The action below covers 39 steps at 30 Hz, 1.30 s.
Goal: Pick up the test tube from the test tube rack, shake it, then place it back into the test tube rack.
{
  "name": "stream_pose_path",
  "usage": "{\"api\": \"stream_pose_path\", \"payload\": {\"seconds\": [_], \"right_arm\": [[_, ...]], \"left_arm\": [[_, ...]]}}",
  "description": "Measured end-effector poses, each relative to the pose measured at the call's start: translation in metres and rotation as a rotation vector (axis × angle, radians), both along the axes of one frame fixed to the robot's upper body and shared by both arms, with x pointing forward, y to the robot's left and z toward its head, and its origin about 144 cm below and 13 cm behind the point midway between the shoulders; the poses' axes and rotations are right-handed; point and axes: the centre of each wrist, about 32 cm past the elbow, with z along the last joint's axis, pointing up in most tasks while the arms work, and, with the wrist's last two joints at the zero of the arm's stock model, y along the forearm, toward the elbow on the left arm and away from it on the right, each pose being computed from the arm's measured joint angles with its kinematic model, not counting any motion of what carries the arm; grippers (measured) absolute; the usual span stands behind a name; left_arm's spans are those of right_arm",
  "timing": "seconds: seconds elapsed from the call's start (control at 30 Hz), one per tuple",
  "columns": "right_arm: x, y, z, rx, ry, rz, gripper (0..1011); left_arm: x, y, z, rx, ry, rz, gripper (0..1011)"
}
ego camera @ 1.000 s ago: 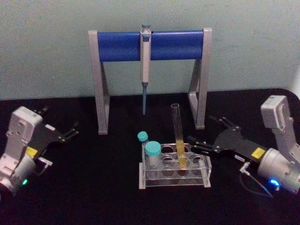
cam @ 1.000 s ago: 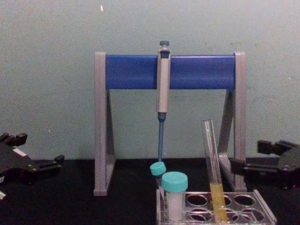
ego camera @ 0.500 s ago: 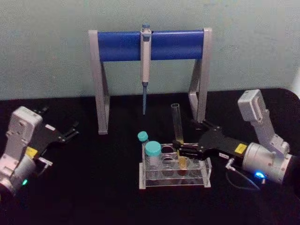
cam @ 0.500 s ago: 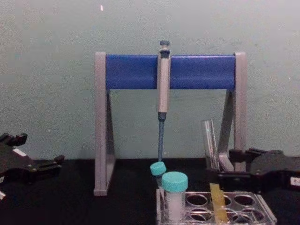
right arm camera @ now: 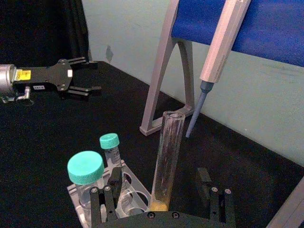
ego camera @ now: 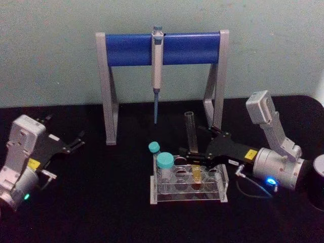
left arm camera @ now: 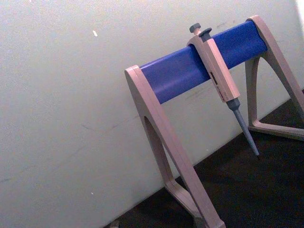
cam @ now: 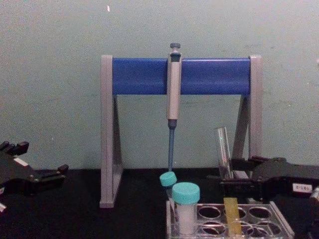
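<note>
- Test tube (ego camera: pixel 191 132): stands near upright in a hole just right of centre in the test tube rack (ego camera: pixel 187 195), with yellow liquid at its base.
- Right gripper (ego camera: pixel 193 140): reaches in over the rack's right side. Jaws spread wide, with one finger either side of the tube's lower half; in the right wrist view neither finger touches the glass.
- Left gripper (ego camera: pixel 67 128): well left of the rack, jaws parted, holding nothing.

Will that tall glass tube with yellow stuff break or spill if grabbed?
Probably fragile: the test tube looks like thin glass, so the right gripper, open around it, should squeeze gently. Uncapped, so hard shaking might spill its yellow liquid. The left gripper sits parked.
</note>
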Motion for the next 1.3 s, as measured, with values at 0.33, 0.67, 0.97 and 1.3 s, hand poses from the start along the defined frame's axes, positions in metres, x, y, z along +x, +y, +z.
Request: {"api": "stream_pose_path", "payload": {"seconds": [0.33,0.67,0.97,1.3], "right_arm": [[0.0071,0.0045,0.0012,0.004,0.0,0.002,1000],[0.0075,0.0047,0.0012,0.006,0.001,0.002,1000],[0.0073,0.0046,0.0014,0.006,0.0,0.002,924],[0.0071,0.0042,0.0015,0.006,-0.001,0.001,650]], "left_arm": [[0.0,0.0,0.0,0.0,0.0,0.0,1010],[0.0,0.0,0.0,0.0,0.0,0.0,1010],[0.0,0.0,0.0,0.0,0.0,0.0,1010],[0.0,0.0,0.0,0.0,0.0,0.0,1010]]}}
